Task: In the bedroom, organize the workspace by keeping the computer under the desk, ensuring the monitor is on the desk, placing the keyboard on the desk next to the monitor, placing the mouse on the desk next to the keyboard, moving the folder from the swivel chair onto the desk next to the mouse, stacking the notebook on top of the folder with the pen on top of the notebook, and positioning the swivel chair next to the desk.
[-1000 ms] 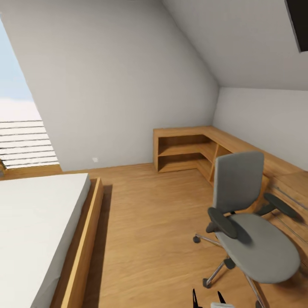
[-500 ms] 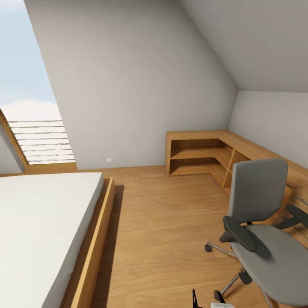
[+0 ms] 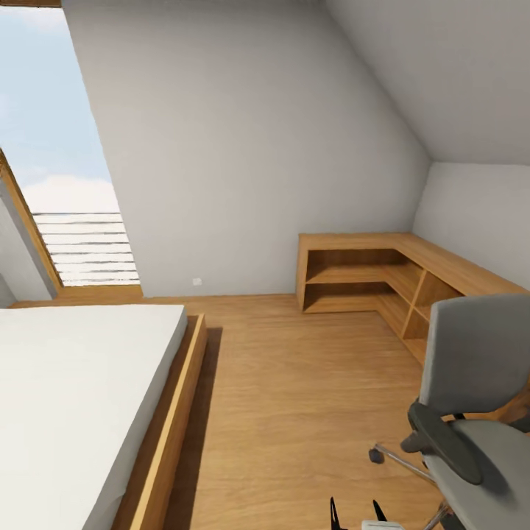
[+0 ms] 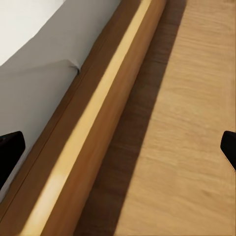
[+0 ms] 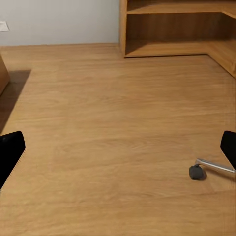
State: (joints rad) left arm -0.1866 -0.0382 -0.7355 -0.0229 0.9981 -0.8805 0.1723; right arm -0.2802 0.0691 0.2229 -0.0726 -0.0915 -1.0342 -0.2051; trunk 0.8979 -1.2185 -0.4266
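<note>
Tools both gape wide and empty, left tool over the bed frame, right tool above bare floor.

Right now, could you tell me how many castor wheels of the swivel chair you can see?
1. A single dark castor sits on the wooden floor, at the end of a chrome leg of the swivel chair. The seat and the picture's edge may hide the others.

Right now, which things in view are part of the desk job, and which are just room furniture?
Job:
swivel chair, seat bare, no folder on what shows

Just there:
bed
wooden corner shelf unit
window
wood floor
</note>
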